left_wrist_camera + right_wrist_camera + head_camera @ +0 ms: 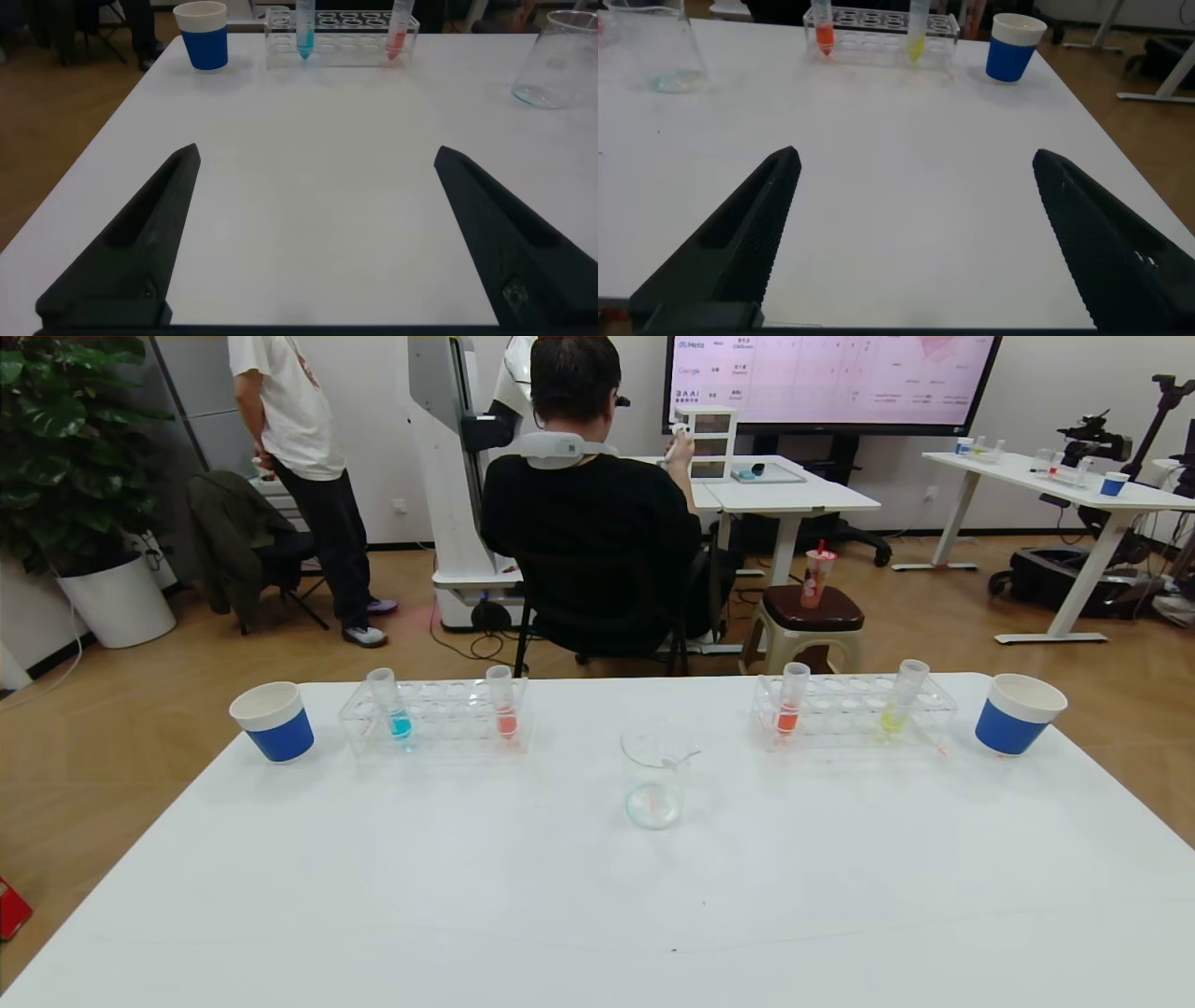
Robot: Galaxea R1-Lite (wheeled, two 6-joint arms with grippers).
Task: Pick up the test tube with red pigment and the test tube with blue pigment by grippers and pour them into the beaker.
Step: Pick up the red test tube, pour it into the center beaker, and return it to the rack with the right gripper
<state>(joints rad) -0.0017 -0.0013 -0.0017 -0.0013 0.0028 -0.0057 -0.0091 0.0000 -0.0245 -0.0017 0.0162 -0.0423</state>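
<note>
White table (373,896) carried everything, and no step was done. At my left, the test tube with blue pigment (399,705) stood in the left rack (434,719) beside an orange-red tube (504,702). The beaker (655,775) sat centre, almost empty. The test tube with red pigment (791,700) stood in the right rack (854,712). My left gripper (316,233) and right gripper (915,233) hovered released over bare table, well short of the racks; both picks and pours remained.

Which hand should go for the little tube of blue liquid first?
Probably the left hand. The small clear tube of cyan-blue liquid stands in the clear plastic rack on the robot's left, straight ahead of its open fingers.
</note>
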